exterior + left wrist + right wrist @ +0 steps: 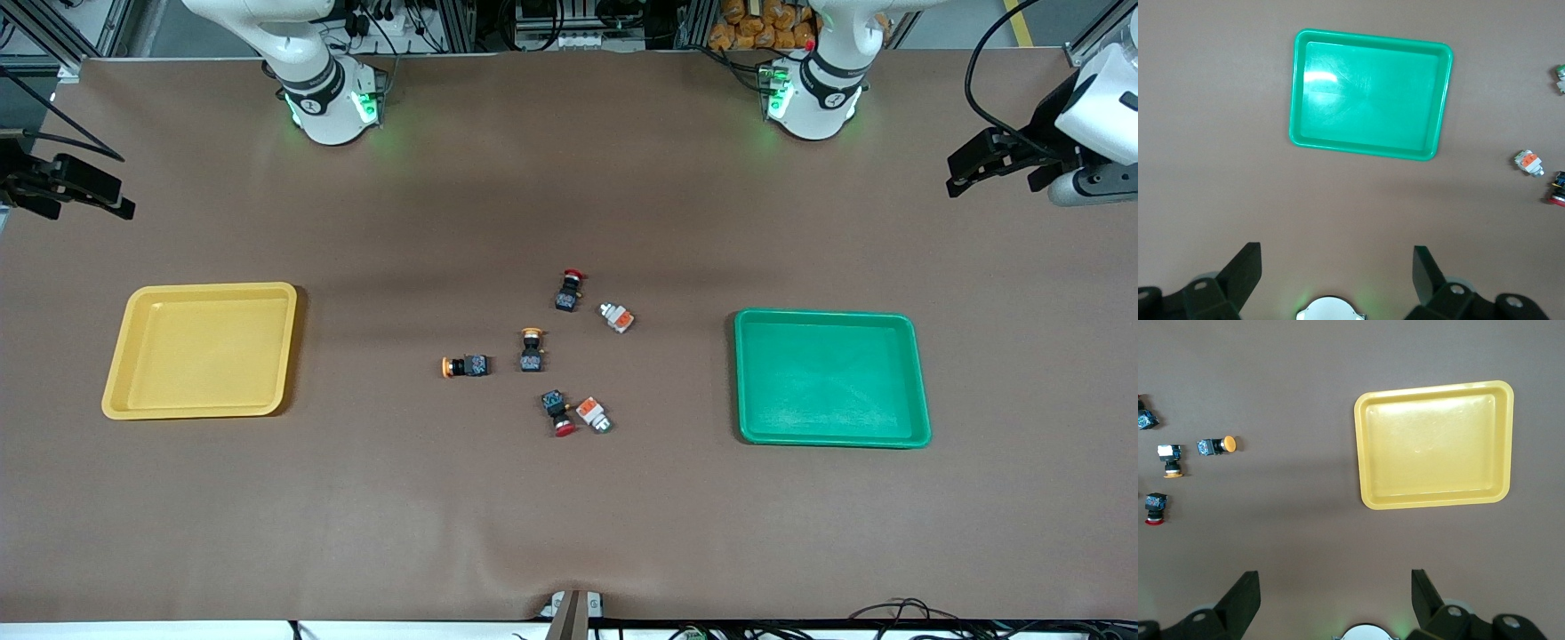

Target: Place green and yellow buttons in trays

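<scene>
Buttons (532,348) mid-table, well apart from left gripper (1338,270)

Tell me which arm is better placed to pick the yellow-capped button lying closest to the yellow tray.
Probably the right arm. That button lies toward the yellow tray, at the right arm's end. The right gripper hangs open above that end; the left gripper is over the green tray's end.

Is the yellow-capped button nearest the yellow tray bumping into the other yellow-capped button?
Apart. In the front view, brown table shows plainly between the yellow-capped button nearest the yellow tray and the other yellow-capped button.
</scene>
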Controlling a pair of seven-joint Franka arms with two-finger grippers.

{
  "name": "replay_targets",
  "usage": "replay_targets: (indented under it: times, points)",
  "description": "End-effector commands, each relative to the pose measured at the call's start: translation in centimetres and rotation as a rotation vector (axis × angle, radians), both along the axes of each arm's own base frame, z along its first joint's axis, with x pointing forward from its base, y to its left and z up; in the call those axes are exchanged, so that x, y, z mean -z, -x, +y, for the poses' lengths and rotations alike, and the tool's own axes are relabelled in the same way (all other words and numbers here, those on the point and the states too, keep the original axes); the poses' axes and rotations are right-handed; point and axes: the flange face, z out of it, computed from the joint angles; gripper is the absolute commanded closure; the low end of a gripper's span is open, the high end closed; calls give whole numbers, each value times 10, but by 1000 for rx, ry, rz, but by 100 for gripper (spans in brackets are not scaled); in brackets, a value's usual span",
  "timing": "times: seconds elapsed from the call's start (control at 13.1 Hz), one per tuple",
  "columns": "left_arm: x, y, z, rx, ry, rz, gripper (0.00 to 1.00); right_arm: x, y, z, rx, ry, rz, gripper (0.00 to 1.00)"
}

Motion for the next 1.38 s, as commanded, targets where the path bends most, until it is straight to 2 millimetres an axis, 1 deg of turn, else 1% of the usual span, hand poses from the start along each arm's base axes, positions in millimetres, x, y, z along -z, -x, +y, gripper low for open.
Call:
replay_targets:
  times: [0.0,0.31,0.38,0.53,0.99,1.15,1.3]
  points:
    - [-5,2,0,32,12,-8,0,-5,-3,5,0,14,-6,0]
    - [-3,-3,5,25,14,-7,0,-6,-3,8,-6,16,-6,0]
    - [0,-5,6,7,28,0,0,-5,-3,9,-7,16,-5,0]
    - [4,-4,5,7,36,10,0,-5,-3,9,-7,16,-5,0]
    - [4,-5,6,19,36,7,0,-6,-4,9,-16,15,-15,0]
    - [7,-9,2,27,37,10,0,-7,-5,12,-24,22,-24,0]
    - [6,-10,1,29,39,6,0,-6,-5,12,-25,23,-25,0]
